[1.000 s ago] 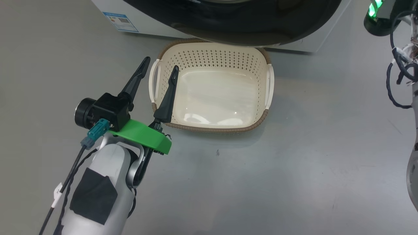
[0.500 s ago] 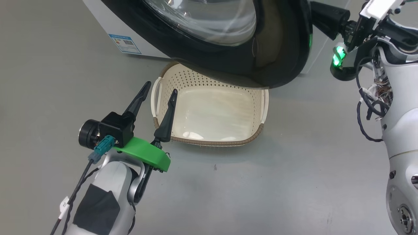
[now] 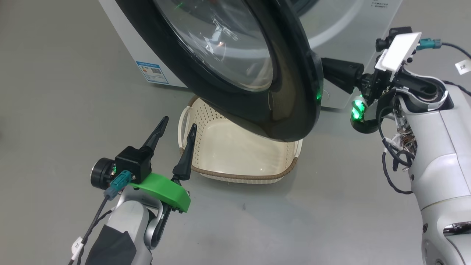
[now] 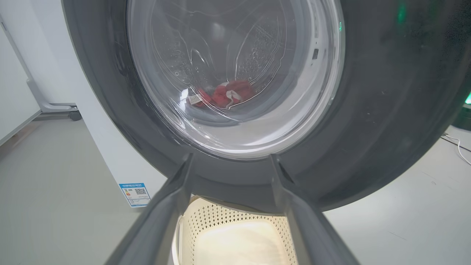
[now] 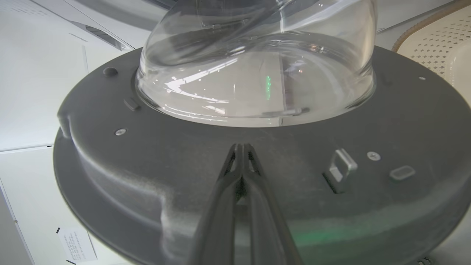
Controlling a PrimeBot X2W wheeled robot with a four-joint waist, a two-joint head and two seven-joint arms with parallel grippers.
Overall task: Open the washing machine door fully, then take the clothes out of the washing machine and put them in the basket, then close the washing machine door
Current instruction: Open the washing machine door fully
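Overhanging door, head view: the door point(image 3: 228, 66) stands partly open from the washer point(image 3: 342, 40). Its black rim hangs above the rear of the basket point(image 3: 239, 179), which sits empty on the grey floor point(image 3: 331, 221) just in front of the washer.
Sticker, head view: a blue sticker point(image 3: 152, 72) sits on the washer's lower left front. A QR code and coloured bars show, but the print is too small to read.
Cable tag, head view: a white tag point(image 3: 463, 67) hangs by the right arm. Its marking is not legible.
Left gripper, head view: the left gripper point(image 3: 179, 122) has its fingers spread wide and empty, beside the basket's left handle.
Right gripper, head view: the right gripper point(image 3: 336, 73) reaches behind the door's free edge, with its tips hidden.
Change, head view: the whole picture has shifted, so the camera has moved. More of the washer front and right arm now shows, and the door appears to stand at a wider angle than half a second ago.
Clothes, left wrist view: the red clothes point(image 4: 224, 95) lie inside the drum, seen through the door glass. Their small white tag is unreadable.
Fingers, right wrist view: the right fingers are pressed together on nothing. Their tips are at the door's grey inner face, left of the latch hook point(image 5: 340, 165).
Paper label, right wrist view: a white paper label point(image 5: 75, 243) sits on the white surface beyond the washer. Its black print is unreadable.
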